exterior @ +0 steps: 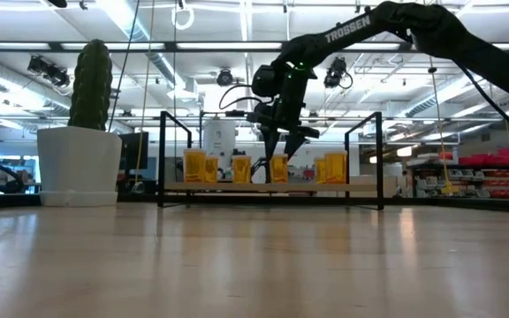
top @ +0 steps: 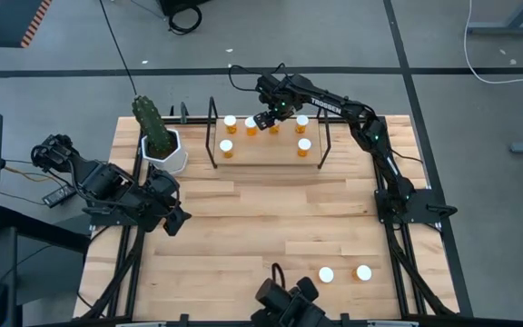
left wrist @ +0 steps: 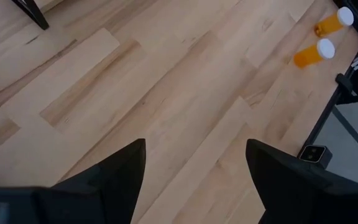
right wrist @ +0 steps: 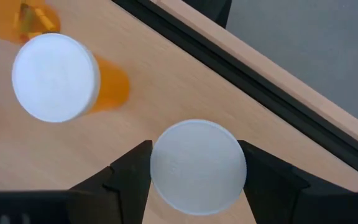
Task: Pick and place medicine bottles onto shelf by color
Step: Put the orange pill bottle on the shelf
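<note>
The light-wood shelf [top: 266, 151] [exterior: 263, 186] with black wire ends stands at the table's far edge. Several orange bottles with white caps stand upright on it [top: 231, 121] [exterior: 194, 165]. My right gripper [top: 266, 119] [exterior: 282, 146] [right wrist: 196, 149] is closed on a bottle over the shelf's middle, pointing down. Its fingers stand on either side of that bottle's cap [right wrist: 197, 167], gripping it. Another shelf bottle [right wrist: 56, 78] stands beside it. Two more bottles [top: 326, 274] [top: 363, 272] [left wrist: 316, 52] stand near the table's near right edge. My left gripper [top: 178, 221] [left wrist: 196, 146] waits open over the table's left side.
A white hexagonal pot with a cactus [top: 163, 150] [exterior: 79, 163] stands just left of the shelf. The shelf's wire uprights [exterior: 162, 159] [exterior: 380, 159] rise at both ends. Bare wood lies between the shelf and the two near bottles.
</note>
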You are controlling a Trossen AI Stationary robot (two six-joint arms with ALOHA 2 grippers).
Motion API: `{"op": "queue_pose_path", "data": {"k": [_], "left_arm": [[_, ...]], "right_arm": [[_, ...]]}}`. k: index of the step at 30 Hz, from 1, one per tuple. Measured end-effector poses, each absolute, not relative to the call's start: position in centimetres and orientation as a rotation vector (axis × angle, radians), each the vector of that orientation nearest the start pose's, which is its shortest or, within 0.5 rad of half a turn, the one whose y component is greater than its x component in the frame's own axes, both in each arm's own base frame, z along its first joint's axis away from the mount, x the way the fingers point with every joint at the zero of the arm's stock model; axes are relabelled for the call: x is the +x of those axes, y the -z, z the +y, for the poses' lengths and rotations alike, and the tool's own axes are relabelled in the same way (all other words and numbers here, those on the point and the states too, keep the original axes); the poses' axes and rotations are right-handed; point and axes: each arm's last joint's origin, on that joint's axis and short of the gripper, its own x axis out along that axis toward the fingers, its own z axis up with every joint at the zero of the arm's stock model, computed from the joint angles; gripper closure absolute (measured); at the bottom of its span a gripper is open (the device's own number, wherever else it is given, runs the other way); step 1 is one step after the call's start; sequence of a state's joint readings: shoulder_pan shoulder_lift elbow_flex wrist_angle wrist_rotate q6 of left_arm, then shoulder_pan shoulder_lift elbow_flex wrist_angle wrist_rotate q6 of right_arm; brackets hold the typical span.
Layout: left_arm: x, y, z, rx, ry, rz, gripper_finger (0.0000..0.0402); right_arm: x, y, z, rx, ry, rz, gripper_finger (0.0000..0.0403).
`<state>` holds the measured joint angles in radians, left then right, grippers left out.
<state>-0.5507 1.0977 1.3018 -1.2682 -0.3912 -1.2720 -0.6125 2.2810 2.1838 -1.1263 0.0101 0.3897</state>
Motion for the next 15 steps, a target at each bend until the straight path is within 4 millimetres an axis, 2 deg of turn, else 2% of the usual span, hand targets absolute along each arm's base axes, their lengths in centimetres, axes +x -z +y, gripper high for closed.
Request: {"op": "queue_pose_path", "data": {"k": [6, 15], "left_arm": [[15.35, -36.43, -8.13, -0.691, -0.453, 0.859, 0.012], [15.35, -36.43, -8.13, -0.691, -0.453, 0.859, 0.012]], "right_arm": [[38.66, -24.8, -27.21, 0.725, 0.795, 1.091, 0.0174], [38.5, -24.75, -27.16, 0.745, 0.825, 1.098, 0.0124]]}}
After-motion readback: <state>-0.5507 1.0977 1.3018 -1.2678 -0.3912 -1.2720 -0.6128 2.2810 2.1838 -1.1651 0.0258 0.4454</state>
